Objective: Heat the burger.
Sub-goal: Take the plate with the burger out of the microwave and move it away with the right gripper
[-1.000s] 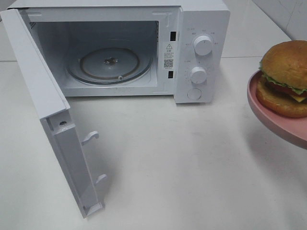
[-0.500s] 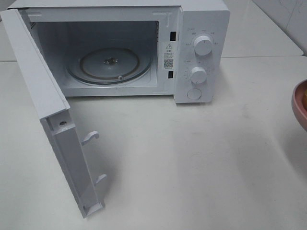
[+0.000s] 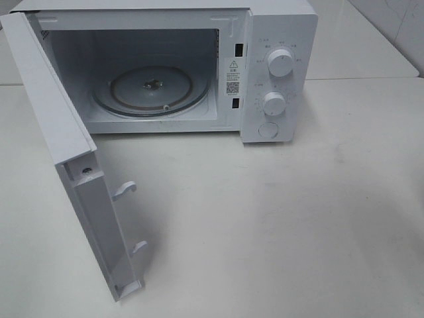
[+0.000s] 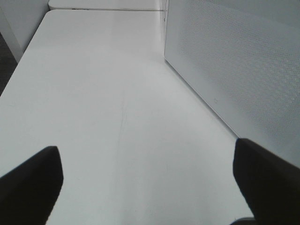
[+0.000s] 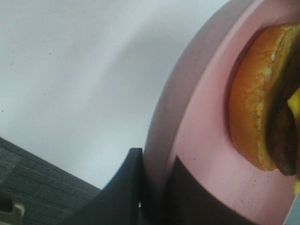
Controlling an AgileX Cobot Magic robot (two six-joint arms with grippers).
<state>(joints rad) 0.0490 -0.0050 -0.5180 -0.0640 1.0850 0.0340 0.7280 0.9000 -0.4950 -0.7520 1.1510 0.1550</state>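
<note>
White tabletop [image 3: 278, 225] filling the exterior high view, with a white microwave [image 3: 278, 73] at the far edge. Door [image 3: 73, 165] swung wide toward the near left corner, glass turntable [image 3: 151, 89] bare inside the cavity, two round knobs [image 3: 281, 63] on the panel at the right. Neither arm nor burger visible from up here.

Left wrist view: left gripper [image 4: 147, 183] spread wide and empty over bare tabletop, dark fingertips [image 4: 33, 180] well apart, perforated white side of the microwave just beside.

Right wrist view: right gripper [image 5: 152, 187] pinched tight on the rim of a pink plate [image 5: 197, 140], one dark finger on either face of the rim. Burger [image 5: 262, 98] resting on that plate, golden bun and dark patty showing, plate raised off the tabletop near its edge, grey floor beyond.
</note>
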